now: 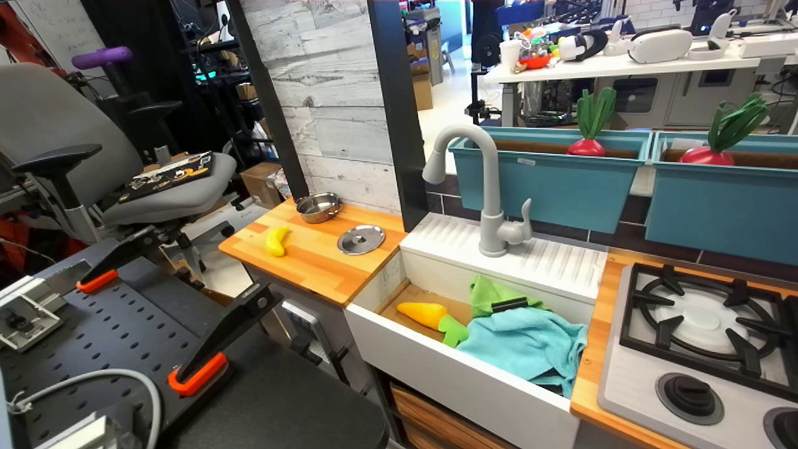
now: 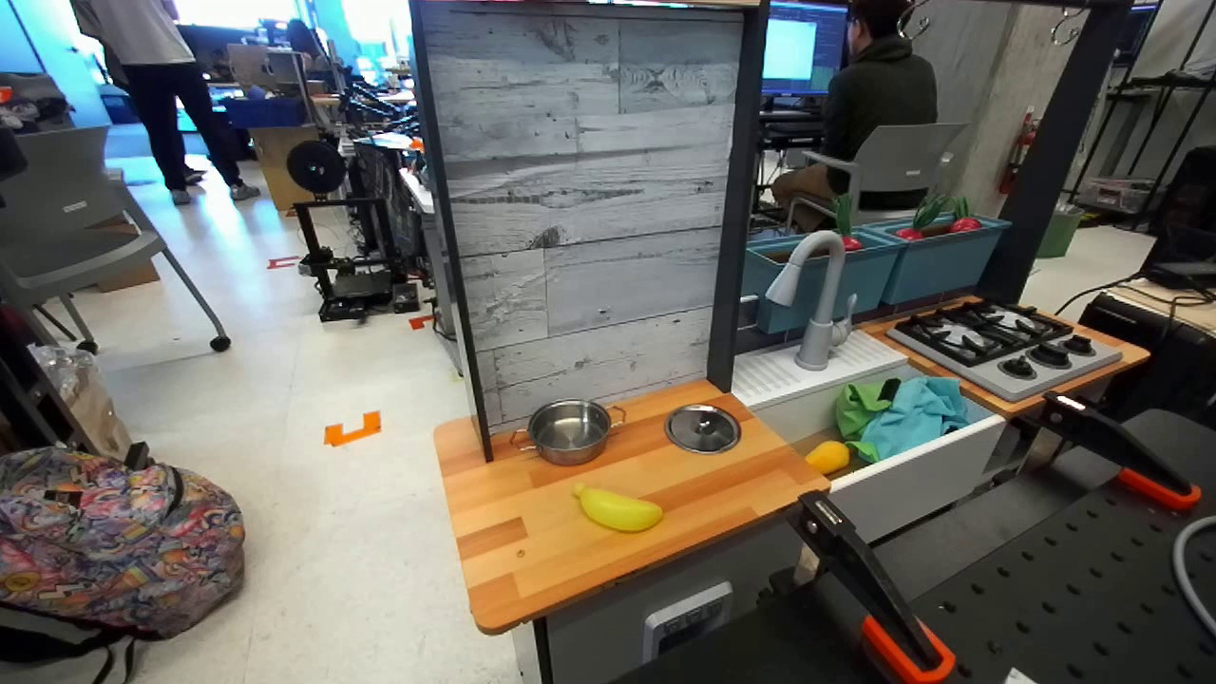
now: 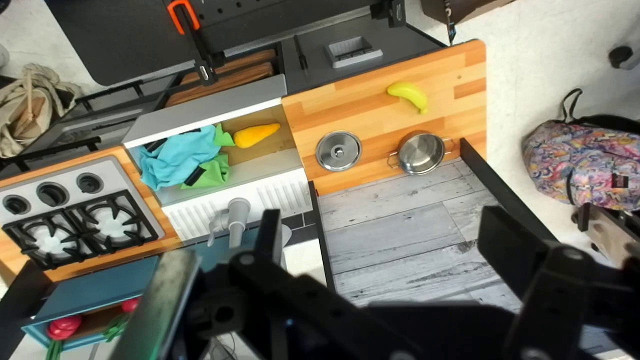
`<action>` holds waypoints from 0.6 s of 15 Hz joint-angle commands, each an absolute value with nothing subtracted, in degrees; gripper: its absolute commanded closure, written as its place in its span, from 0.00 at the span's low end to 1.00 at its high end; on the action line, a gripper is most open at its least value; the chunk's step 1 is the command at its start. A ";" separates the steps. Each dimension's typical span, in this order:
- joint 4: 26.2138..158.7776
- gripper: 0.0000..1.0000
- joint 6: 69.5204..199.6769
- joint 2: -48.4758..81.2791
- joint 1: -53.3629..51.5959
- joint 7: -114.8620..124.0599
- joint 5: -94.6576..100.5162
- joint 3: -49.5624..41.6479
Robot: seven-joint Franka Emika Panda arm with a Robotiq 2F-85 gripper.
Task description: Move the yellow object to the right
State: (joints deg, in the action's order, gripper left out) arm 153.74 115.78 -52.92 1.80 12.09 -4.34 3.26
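Note:
The yellow object is a small curved banana-like piece lying on the wooden counter. It shows in both exterior views (image 1: 277,242) (image 2: 619,510) and in the wrist view (image 3: 409,95). A little round metal bowl (image 2: 570,432) with two handles stands near it, by the grey plank wall, and a round metal lid (image 2: 702,429) lies beside the bowl. My gripper (image 3: 382,220) shows only in the wrist view. Its fingers are wide apart with nothing between them. It is high above the scene, apart from the yellow object.
A white sink (image 1: 461,368) beside the counter holds a yellow-orange lump (image 1: 424,313), a teal cloth (image 1: 523,340) and a green cloth. A grey faucet (image 1: 490,187) rises behind it. A stove (image 1: 698,337) stands beyond. The plank wall (image 2: 589,209) borders the counter.

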 commanded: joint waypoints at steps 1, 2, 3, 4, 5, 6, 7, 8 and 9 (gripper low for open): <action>153.14 0.00 123.38 -46.16 1.22 14.53 -6.46 5.93; 152.82 0.00 125.73 -43.40 0.94 14.88 -6.83 6.68; 152.55 0.00 128.00 -40.82 0.73 15.30 -7.19 7.50; 152.13 0.00 130.32 -37.70 0.54 15.61 -7.50 8.28; 151.82 0.00 132.73 -34.83 0.37 15.95 -7.53 8.98; 151.47 0.00 135.72 -31.29 0.15 16.53 -7.48 9.88; 151.38 0.00 138.77 -28.33 0.14 17.53 -7.06 10.81; 150.92 0.00 141.37 -24.72 -0.20 18.04 -6.68 11.57; 150.42 0.00 144.02 -21.27 -0.37 18.69 -6.19 12.32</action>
